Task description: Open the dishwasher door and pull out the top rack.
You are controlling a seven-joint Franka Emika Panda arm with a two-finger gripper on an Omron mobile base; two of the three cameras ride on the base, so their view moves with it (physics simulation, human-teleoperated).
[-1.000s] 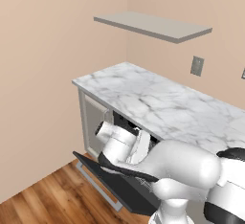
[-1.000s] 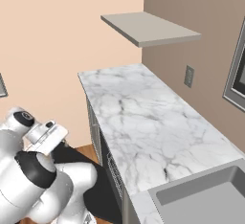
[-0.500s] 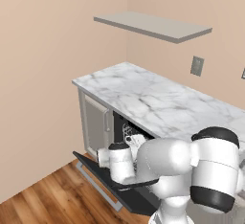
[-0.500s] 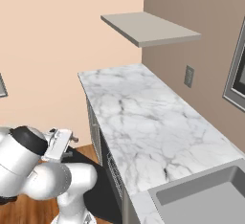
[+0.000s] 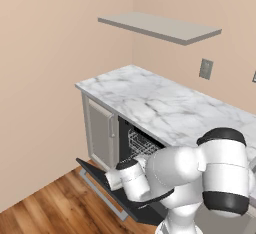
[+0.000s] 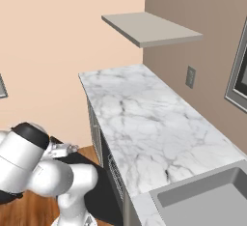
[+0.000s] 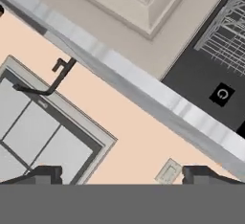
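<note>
The door (image 5: pixel 107 183) lies open low in the middle of the frame, the rack (image 5: pixel 141 145) sits inside just above, so the open, empty end effector (image 7: pixel 122 173) must next reach that rack.

Left base view: camera sits behind the arm on its left, high, looking forward and down at the room corner. It takes in the marble counter (image 5: pixel 165 105), the wall shelf (image 5: pixel 160 26) and the dishwasher door (image 5: pixel 117 190) lowered over the wood floor (image 5: pixel 50 210).

Right base view: camera behind the arm on its right, high, looking along the marble counter (image 6: pixel 144 119) toward the same corner — nearer the counter, with the sink (image 6: pixel 212 198) at lower right.

Shared: counter, wall shelf (image 6: pixel 149 27), corner walls, the arm.

Hand view: close, strongly rolled. A marble counter edge (image 7: pixel 143 91) runs diagonally, with a wire rack (image 7: pixel 225 34) at upper right.
</note>
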